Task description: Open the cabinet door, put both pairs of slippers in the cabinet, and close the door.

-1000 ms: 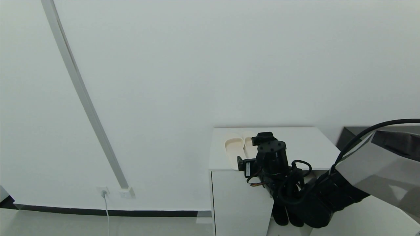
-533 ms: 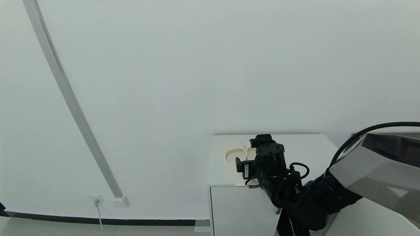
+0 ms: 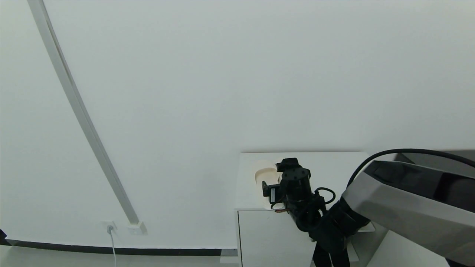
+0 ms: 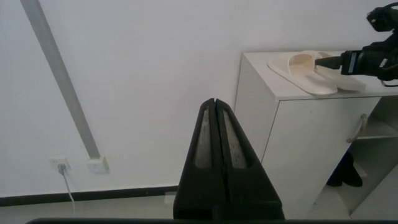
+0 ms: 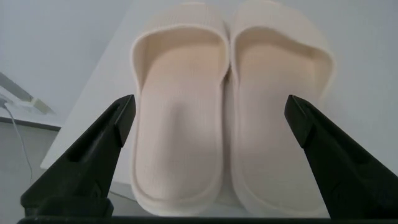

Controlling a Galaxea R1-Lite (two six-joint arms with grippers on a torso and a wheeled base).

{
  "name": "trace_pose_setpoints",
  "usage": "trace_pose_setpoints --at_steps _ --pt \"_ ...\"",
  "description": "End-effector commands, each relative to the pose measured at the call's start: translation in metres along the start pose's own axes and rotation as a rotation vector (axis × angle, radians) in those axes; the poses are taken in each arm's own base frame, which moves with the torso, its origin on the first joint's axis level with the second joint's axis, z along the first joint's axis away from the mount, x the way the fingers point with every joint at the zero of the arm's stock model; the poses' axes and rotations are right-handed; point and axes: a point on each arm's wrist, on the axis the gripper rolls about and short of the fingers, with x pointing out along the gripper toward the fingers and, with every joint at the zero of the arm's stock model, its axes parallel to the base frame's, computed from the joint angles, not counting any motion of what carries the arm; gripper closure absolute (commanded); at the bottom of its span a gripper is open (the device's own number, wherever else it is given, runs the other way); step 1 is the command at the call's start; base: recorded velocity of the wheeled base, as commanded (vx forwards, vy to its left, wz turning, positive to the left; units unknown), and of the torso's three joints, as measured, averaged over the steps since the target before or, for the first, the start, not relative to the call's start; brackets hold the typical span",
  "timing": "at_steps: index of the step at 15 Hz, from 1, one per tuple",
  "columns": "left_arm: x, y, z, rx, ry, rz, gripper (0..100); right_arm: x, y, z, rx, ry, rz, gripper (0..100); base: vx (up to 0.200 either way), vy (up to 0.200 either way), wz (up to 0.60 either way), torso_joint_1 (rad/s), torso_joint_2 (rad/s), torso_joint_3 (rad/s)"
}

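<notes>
Right pincer (image 5: 210,106): spread wide, holding nothing, its two fingers (image 5: 93,162) standing outside either flank of the cream slippers (image 5: 230,93) and not seen touching them. The pair lies side by side, touching, flat on the cabinet top (image 3: 334,167), toward its left side, with the near ends at the front edge. Judgement: the step in hand is the pick-up of this pair. The next move calls for easing forward so both slippers sit between the fingers, then squeezing them together as one bundle before lifting. The soft material will likely give, so one slipper could slide out. Left pincer (image 4: 214,143): pressed together, empty, held well to the left of the cabinet (image 4: 311,143) and facing the wall (image 3: 222,74). The right half of the cabinet front stands open, with a shelf (image 4: 380,129) showing and a dark shape (image 4: 348,174) low inside. Whether that is the other pair cannot be told. Room for moving: free space above the top, the wall close behind the slippers, and the shelf edges to be cleared on the way in.
</notes>
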Motion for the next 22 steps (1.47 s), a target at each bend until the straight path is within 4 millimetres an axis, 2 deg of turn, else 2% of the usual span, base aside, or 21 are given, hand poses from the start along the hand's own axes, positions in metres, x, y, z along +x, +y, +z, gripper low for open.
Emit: trace_pose_setpoints --at_steps 1,4,7,8,13,14,20,22 --pt "0.000 0.000 0.000 0.000 0.001 0.001 100 0.028 -0.008 -0.010 -0.005 0.027 -0.029 0 0.000 0.000 0.00 0.000 0.00 0.000" --pt "0.000 0.000 0.000 0.000 0.001 0.002 100 0.050 -0.009 -0.013 0.000 0.030 -0.043 0 0.000 0.000 0.00 0.000 0.00 0.000" --pt "0.000 0.000 0.000 0.000 0.001 0.002 100 0.059 -0.009 -0.015 -0.002 0.039 -0.052 0 0.000 0.000 0.00 0.000 0.00 0.000" --pt "0.000 0.000 0.000 0.000 0.001 0.002 100 0.068 -0.009 -0.013 -0.003 0.046 -0.053 0 0.000 0.000 0.00 0.000 0.00 0.000" --pt "0.000 0.000 0.000 -0.002 0.001 0.007 100 0.086 -0.012 -0.005 0.009 0.029 -0.053 0 0.000 0.000 0.00 0.000 0.00 0.000" --pt "0.000 0.000 0.000 -0.002 0.001 0.005 100 0.089 -0.013 -0.005 0.010 0.030 -0.056 100 0.000 0.000 0.00 0.000 0.00 0.000" --pt "0.000 0.000 0.000 -0.003 0.000 0.008 100 0.090 -0.013 -0.005 0.013 0.029 -0.037 100 0.000 0.000 0.00 0.000 0.00 0.000" --pt "0.000 0.000 0.000 -0.003 0.000 0.008 100 0.086 -0.013 0.005 0.021 0.011 -0.035 100 0.000 0.000 0.00 0.000 0.00 0.000"
